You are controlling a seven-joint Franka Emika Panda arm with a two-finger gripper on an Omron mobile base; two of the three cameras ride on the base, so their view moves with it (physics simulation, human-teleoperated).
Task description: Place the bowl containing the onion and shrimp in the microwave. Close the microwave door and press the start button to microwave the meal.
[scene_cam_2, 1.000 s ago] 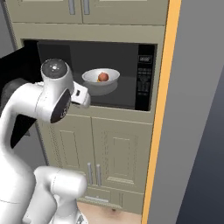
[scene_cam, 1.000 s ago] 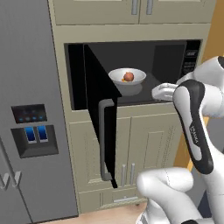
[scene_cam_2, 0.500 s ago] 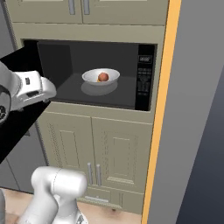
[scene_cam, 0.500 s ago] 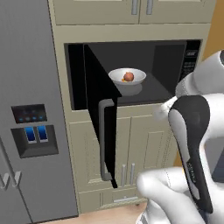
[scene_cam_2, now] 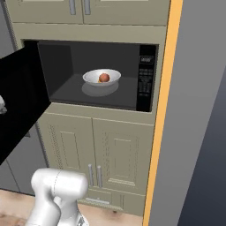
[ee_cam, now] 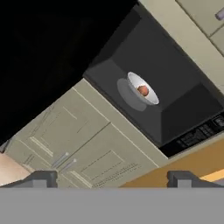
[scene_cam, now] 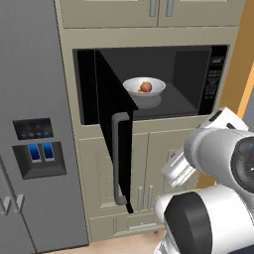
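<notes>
support: microwave [scene_cam: 193, 74] cavity floor | on it: bowl [scene_cam: 144, 87] holding onion [scene_cam: 146, 87], maybe shrimp

This is a home kitchen, rendered rather than filmed. The landmark is a black built-in microwave [scene_cam: 154, 82] set into a tall run of beige panelled cabinets [scene_cam_2: 106, 154], its door [scene_cam: 113, 144] swung open on a dark cavity. Inside it stands a pale bowl [scene_cam: 144, 88] of food. Above the microwave are more beige cabinet doors with bar handles [scene_cam: 159, 7]; below it, a pair of doors with the same handles. To the left of the microwave stands a tall grey fridge [scene_cam: 30, 124] with a dispenser panel [scene_cam: 37, 149]. Below the cabinets, a strip of light wooden floor [scene_cam_2: 13, 201] shows.
</notes>
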